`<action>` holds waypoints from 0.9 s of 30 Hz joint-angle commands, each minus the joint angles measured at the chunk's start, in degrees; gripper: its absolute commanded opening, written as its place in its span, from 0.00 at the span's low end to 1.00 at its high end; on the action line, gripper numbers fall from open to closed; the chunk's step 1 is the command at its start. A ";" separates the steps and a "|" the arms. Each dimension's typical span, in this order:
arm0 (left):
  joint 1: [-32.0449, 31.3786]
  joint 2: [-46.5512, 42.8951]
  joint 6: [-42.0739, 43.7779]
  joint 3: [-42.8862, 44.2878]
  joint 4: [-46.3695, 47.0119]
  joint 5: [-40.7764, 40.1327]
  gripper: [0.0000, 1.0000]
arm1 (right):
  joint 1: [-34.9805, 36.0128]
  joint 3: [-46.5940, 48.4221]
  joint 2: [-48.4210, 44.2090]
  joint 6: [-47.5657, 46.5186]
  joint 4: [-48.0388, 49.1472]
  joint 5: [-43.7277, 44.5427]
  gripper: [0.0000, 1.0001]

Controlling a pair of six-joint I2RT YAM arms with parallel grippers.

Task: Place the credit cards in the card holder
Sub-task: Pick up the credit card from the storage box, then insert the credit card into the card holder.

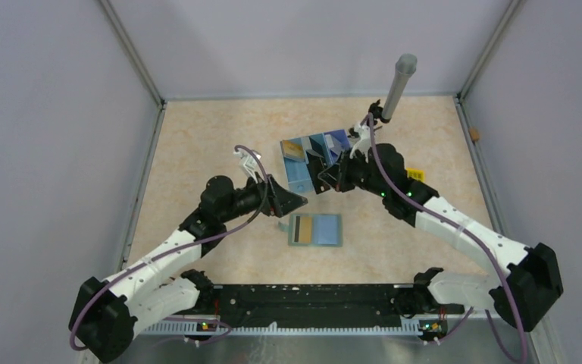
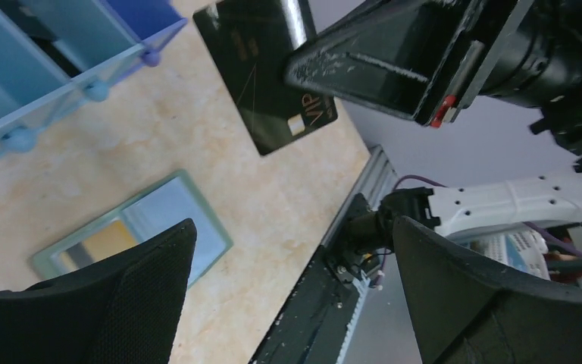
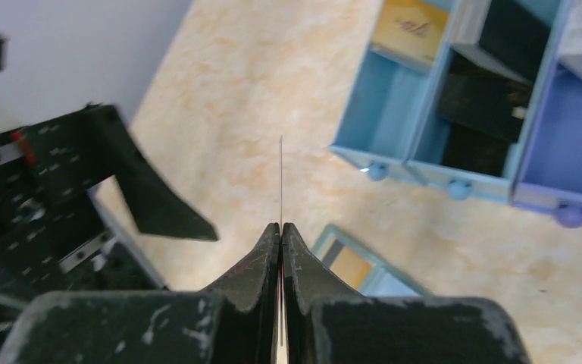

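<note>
The card holder (image 1: 326, 230) is laid open and flat on the table (image 1: 212, 144), near the front edge between the two arms. A striped card (image 1: 301, 229), gold with a dark band, is seen on its left panel, and its right panel shows bare light blue. Behind it a blue tray (image 3: 383, 114) with three compartments is set. A gold card (image 3: 411, 26) is seen in one end compartment and black cards (image 3: 492, 106) in the middle one. What the purple-blue end compartment holds cannot be made out. A black card (image 2: 269, 72) is pinched clear of the table, between tray and holder, by the right gripper (image 3: 280, 227), whose fingers are pressed together on it. The left gripper (image 1: 292, 201) is spread wide and empty, just left of the holder's far corner. Bare table is seen on both sides, bounded by the walls (image 1: 45, 152).
</note>
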 commanded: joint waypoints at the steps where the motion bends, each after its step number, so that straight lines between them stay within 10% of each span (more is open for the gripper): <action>1: -1.75 2.06 -6.41 -2.48 19.78 3.83 0.99 | 0.02 -5.68 -8.07 8.34 14.73 -12.78 0.00; 8: -4.01 5.08 -12.13 -4.40 31.88 6.23 0.87 | 0.04 -13.24 -13.15 15.29 25.64 -19.07 0.00; 23: -7.36 10.87 -16.68 -6.09 42.57 5.37 0.00 | 0.03 -16.98 -14.47 16.94 26.10 -18.52 0.00; 27: -7.30 10.14 -14.60 -7.79 35.66 3.44 0.00 | -0.06 -17.32 -17.13 13.52 18.14 -13.79 0.38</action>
